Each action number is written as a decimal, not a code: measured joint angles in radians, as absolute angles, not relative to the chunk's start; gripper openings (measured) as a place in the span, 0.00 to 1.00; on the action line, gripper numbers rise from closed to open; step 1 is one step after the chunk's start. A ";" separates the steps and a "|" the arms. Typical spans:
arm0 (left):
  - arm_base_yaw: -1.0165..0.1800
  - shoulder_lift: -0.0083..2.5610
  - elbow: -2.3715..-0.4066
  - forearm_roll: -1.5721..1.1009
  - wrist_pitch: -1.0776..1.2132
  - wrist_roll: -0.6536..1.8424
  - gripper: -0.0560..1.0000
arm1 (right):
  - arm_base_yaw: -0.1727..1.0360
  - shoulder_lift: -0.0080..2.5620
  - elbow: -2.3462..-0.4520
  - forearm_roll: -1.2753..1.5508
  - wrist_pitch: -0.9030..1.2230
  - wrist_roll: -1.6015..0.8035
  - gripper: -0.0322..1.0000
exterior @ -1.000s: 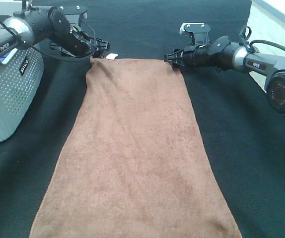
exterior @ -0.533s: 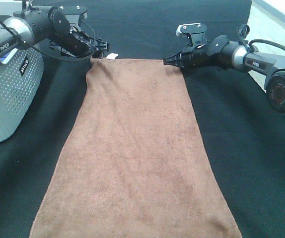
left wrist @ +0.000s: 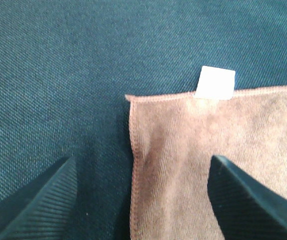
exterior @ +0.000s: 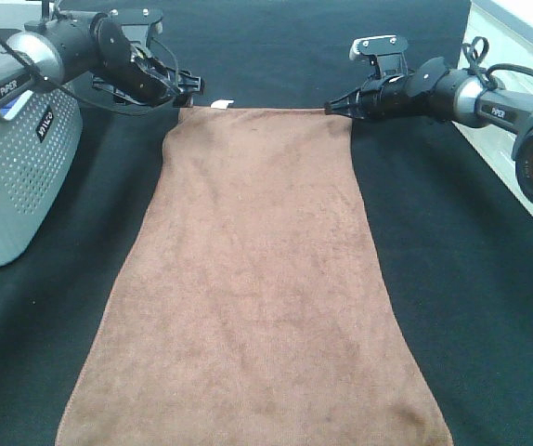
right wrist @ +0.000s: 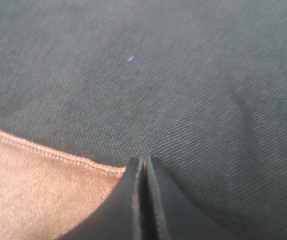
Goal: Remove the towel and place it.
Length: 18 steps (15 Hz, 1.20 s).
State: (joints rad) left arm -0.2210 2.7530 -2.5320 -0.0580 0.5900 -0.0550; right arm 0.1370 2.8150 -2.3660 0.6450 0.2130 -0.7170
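Flat, long brown terry towel (exterior: 253, 279) with stitched hem, right pincer (right wrist: 142, 200) clamped on its corner, left pincer (left wrist: 138, 200) apart.

A grey perforated box (exterior: 16, 158) crowds the towel's (exterior: 257, 279) left flank.

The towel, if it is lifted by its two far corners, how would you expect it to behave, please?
The towel will probably sag and drape, not stay flat: it is soft terry lying limp on the black cloth. Its length may drag across the cloth. The right gripper pinches only a thin hemmed corner, which might slip out.
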 joint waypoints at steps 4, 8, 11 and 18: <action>-0.221 2.753 -2.532 -0.058 0.590 -0.055 0.71 | 0.137 2.815 -2.366 0.692 0.238 -0.717 0.25; -0.221 2.743 -2.532 -0.059 0.620 -0.055 0.72 | 0.129 2.733 -2.366 0.666 0.380 -0.717 0.79; -0.221 2.680 -2.537 -0.062 0.741 -0.055 0.73 | 0.129 2.597 -2.366 0.650 0.552 -0.683 0.81; -0.213 2.473 -2.544 0.038 1.202 -0.055 0.85 | 0.127 2.297 -2.366 0.106 1.023 -0.135 0.81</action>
State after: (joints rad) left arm -0.2130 2.4730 -2.5440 0.0380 1.2020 -0.0550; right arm 0.1270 2.2970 -2.3660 0.1060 1.0230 -0.1350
